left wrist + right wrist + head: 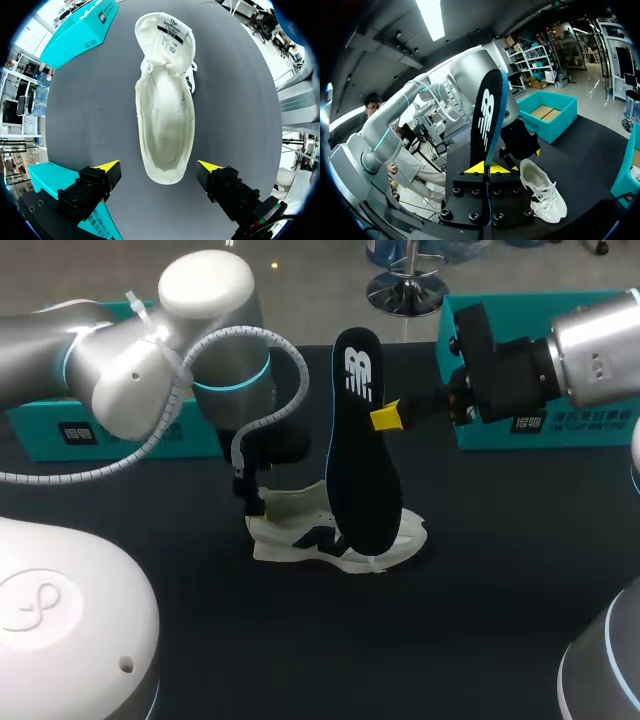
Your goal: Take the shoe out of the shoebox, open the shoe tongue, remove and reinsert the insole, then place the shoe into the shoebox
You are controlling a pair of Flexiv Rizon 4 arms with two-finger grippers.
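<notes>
Near two teal box halves (540, 425) sat one white shoe (340, 540), left gripper (159, 167) spread wide astride its heel, right gripper (487, 169) clamped on the one insole (360, 460).

"What was the table (500, 570) like?"

"It was dark and flat."

"What lay on it?"

"1 white shoe (290, 522) stood on its sole in the middle. 2 blue-green boxes sat at the back, the left box (60, 430) and the right box (530, 425), both well apart from the shoe."
</notes>
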